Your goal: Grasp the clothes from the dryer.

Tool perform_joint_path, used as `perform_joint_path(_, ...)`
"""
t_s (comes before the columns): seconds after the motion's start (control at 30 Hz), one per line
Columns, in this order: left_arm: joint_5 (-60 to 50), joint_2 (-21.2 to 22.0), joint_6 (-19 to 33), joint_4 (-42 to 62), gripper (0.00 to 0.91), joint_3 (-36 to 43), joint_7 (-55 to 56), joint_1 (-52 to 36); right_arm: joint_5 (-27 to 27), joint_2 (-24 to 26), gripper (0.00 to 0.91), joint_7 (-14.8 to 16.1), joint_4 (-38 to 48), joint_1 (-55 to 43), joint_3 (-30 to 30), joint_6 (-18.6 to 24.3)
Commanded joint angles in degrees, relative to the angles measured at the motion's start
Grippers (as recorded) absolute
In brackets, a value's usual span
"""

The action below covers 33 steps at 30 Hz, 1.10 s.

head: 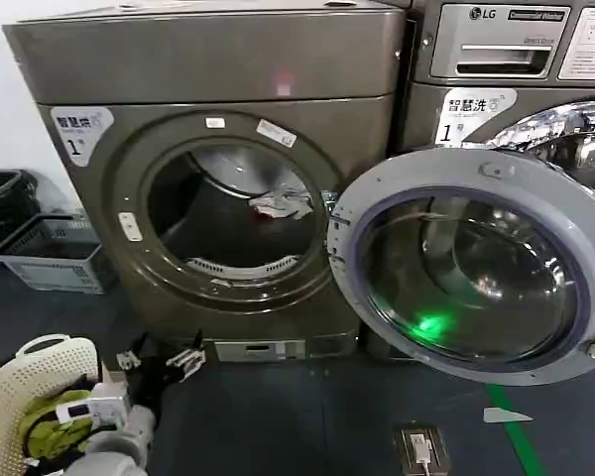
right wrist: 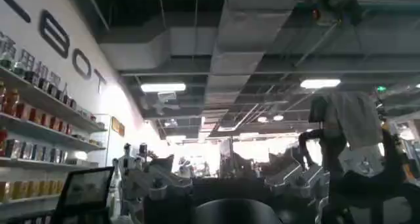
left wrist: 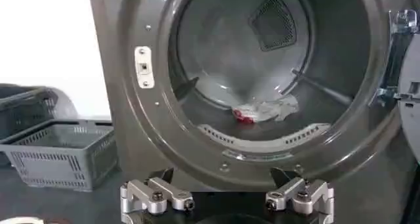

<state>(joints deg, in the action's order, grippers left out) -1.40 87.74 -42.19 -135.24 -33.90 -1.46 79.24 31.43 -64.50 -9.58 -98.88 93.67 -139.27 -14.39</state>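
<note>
From the head view, the dryer [head: 228, 188] stands with its door [head: 476, 263] swung open to the right; the clothes [head: 281, 204] lie inside the drum, right of centre. My left gripper [head: 159, 362] hangs low before the mouth.

At my left wrist, my fingers [left wrist: 157, 196] are spread apart, empty; the clothes [left wrist: 262, 110] rest on the drum floor, far ahead. I should rise over the lip, reach in, then descend on the bundle.

My right gripper [right wrist: 223, 192] points at the ceiling, fingers apart, idle.

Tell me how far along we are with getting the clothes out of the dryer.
Done: the dryer door is swung fully open. In hand: the left pincer is open, low in front of the porthole and outside the drum, facing the clothes. Left: reach in, close on the small white-grey bundle lying on the drum floor, and pull it out. The right pincer points up at the ceiling, away from the work.
</note>
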Motion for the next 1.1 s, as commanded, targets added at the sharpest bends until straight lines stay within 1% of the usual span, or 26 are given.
perform_joint_path(0.03,0.14,0.19,-2.81,-0.51,0.907,0.32,-0.06,-0.05,0.42,0.2,0.907,-1.86,0.36,0.21,-0.25,1.87)
perform_joint_path(0.2,0.01,0.05,-2.81,-0.04,0.907,0.27,-0.07,-0.01,1.59,0.7,0.907,-2.64,1.05,0.36,-0.83,2.8)
perform_joint_path(0.37,0.42,0.02,-2.81,0.03,0.907,0.51,-0.11,0.04,2.26,0.38,0.907,-2.58,1.1,0.43,-0.92,3.04)
perform_joint_path(1.1,-0.28,-0.15,-2.81,1.69,0.907,1.16,-0.1,-0.43,2.37,0.12,0.907,-2.85,1.58,1.07,-1.77,2.93)
